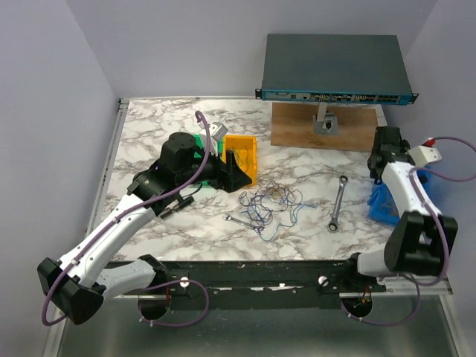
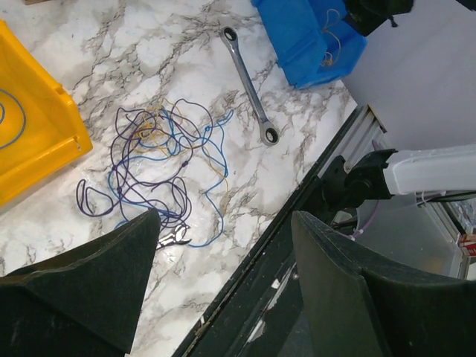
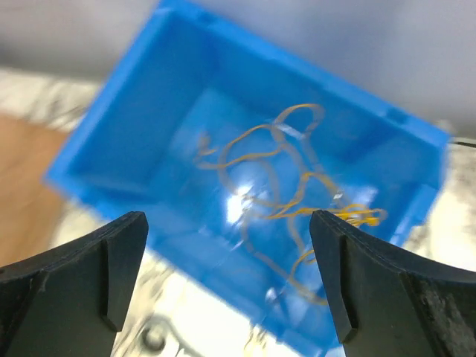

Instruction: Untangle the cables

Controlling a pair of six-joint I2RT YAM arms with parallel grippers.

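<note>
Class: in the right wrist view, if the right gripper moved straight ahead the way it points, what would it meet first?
Probably the orange wire lying in the blue bin, then the bin's floor; the blur leaves depth unclear.

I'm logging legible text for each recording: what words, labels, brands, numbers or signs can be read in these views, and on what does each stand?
No text can be read in any view.
network switch: small marks along its front strip, too small to read.
wrench: no legible stamp shows.
blue bin: no print shows, and the view is blurred.
yellow bin: no print shows.
</note>
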